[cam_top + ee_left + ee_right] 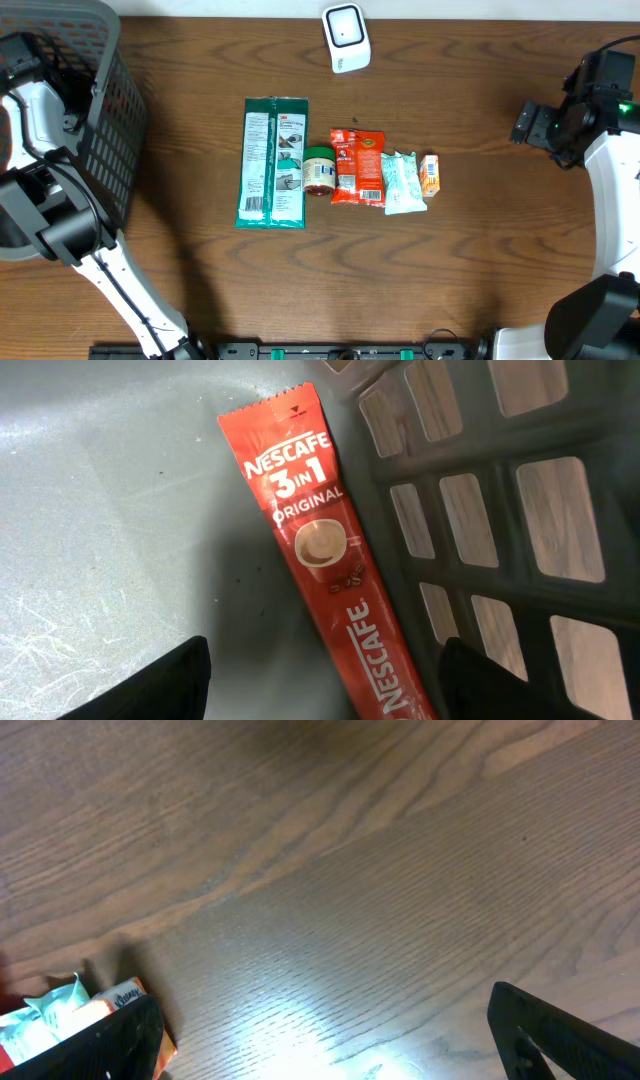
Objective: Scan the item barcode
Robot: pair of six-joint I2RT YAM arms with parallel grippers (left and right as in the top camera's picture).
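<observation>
Stock as I see it from the remote desk:
- Tabletop: wood.
- Grey basket: at the 9 o'clock edge.
- Left tool: inside the basket, partly open and gripping nothing. A red Nescafé sachet lies flat between its fingers.
- Right tool: at 3 o'clock, spread fully and empty over bare wood.
- Green 3M pack: at the centre, heading the item row.
- Red pack.
- Tissue pack.
- White scanner: at 12 o'clock.
- Jar: between the green and red packs.
- Orange box: at the row's 3 o'clock end.
</observation>
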